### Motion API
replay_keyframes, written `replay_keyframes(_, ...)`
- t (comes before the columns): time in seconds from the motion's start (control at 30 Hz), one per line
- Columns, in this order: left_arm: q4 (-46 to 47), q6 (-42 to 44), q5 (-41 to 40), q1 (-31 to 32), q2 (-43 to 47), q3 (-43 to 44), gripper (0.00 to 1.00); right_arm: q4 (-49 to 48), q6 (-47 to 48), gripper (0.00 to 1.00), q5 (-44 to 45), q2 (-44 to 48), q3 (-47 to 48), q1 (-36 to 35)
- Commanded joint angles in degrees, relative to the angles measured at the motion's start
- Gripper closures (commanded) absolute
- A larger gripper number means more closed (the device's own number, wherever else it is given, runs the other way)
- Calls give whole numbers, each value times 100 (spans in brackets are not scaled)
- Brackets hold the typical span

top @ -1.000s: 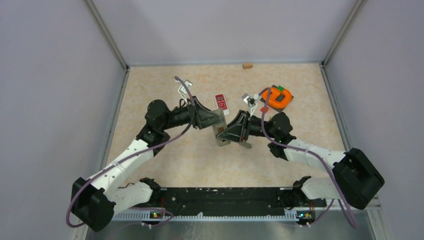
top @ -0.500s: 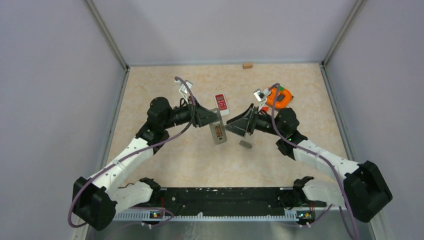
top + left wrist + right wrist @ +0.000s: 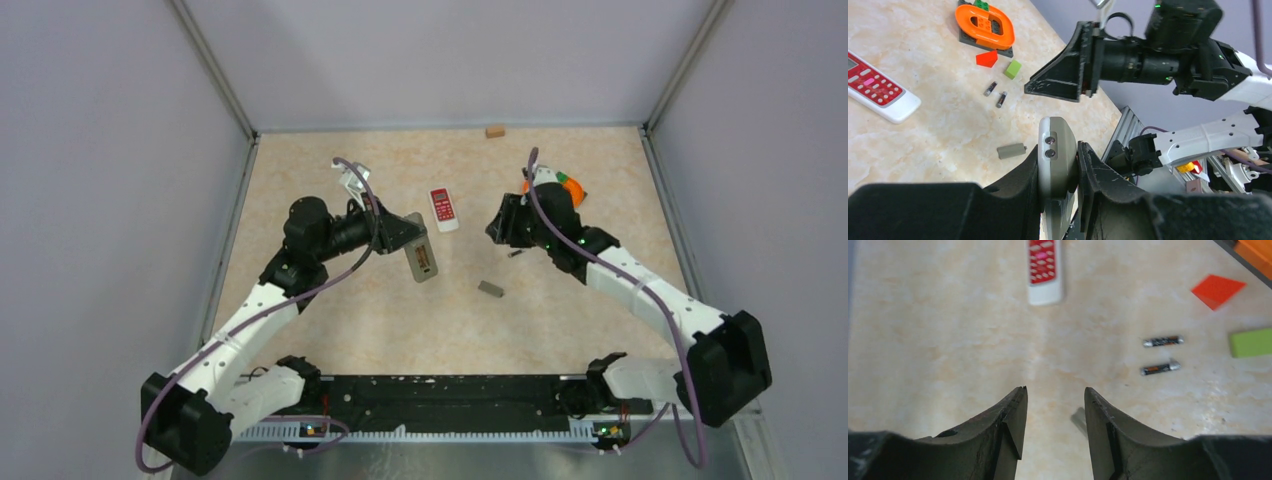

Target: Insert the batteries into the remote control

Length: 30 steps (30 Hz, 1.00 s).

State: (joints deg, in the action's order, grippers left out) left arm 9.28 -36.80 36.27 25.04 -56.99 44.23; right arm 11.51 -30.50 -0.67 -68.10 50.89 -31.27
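Observation:
My left gripper [image 3: 419,227] is shut on the grey remote control [image 3: 424,262], which it holds above the table; in the left wrist view the remote control's end [image 3: 1057,150] is pinched between both jaws. Two slim dark batteries [image 3: 1163,341] [image 3: 1160,368] lie side by side on the table, ahead and to the right of my right gripper [image 3: 1054,392]. That gripper is open and empty and hovers over the table [image 3: 497,226]. The batteries also show in the left wrist view [image 3: 990,89] [image 3: 1001,99].
A small grey cover piece [image 3: 490,289] lies on the table between the arms. A red-and-white remote [image 3: 443,209] lies further back. An orange ring on a dark plate [image 3: 984,23], a red block [image 3: 1218,290] and a green block [image 3: 1252,342] sit beyond the batteries. A wooden block [image 3: 494,131] rests by the back wall.
My right gripper has let go at the grey remote control, opened and pulled back to the right rear. The grey cover piece now lies on the table. My left gripper shifted slightly left with the remote control.

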Motion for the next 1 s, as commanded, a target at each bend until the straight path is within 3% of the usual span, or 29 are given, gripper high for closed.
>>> replay_keyframes(0.0, 64, 173, -63, -34, 140, -87, 100, 1367, 295, 53, 1225, -647, 466, 96)
replay_keyframes(0.33, 65, 182, 34, -52, 42, -95, 100, 1166, 356, 57, 1702, -1812, 830, 292)
replay_keyframes(0.57, 54, 212, 62, -60, 39, -136, 100, 1526, -332, 61, 1816, -2441, 1001, 551)
replay_keyframes(0.97, 91, 252, 152, -60, 52, -175, 100, 980, -903, 66, 1714, -3052, 948, 569)
